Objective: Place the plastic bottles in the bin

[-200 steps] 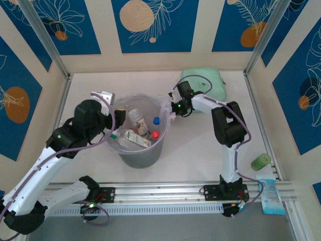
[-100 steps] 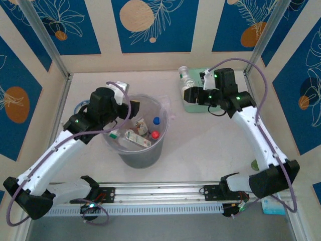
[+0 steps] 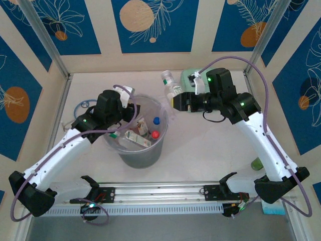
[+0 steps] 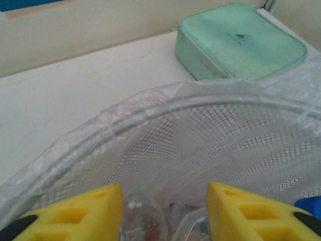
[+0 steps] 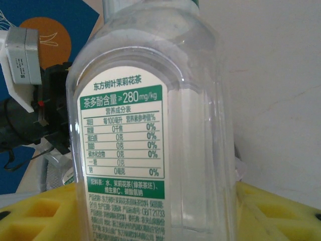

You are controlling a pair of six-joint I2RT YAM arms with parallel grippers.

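Left gripper (image 4: 164, 201) hovers just above the bin (image 3: 131, 156), its yellow foam fingers (image 4: 80, 216) parted and nothing clamped between them. Below, a crinkly clear liner (image 4: 150, 100) drapes over the grey mesh wall, and several bottles (image 3: 136, 137) lie inside. Further out, the right gripper (image 3: 176, 99) is clamped on a clear bottle (image 5: 150, 125), pads squeezing its lower body under a glossy white-and-green label. It hangs by the bin's far right rim, seemingly not over the opening yet. It looks empty, so it should be light, thin-walled, slick and easy to dent. A firm mid-body hold suits it. Beyond, a soft mint-green pouch (image 4: 235, 40) lies flat.
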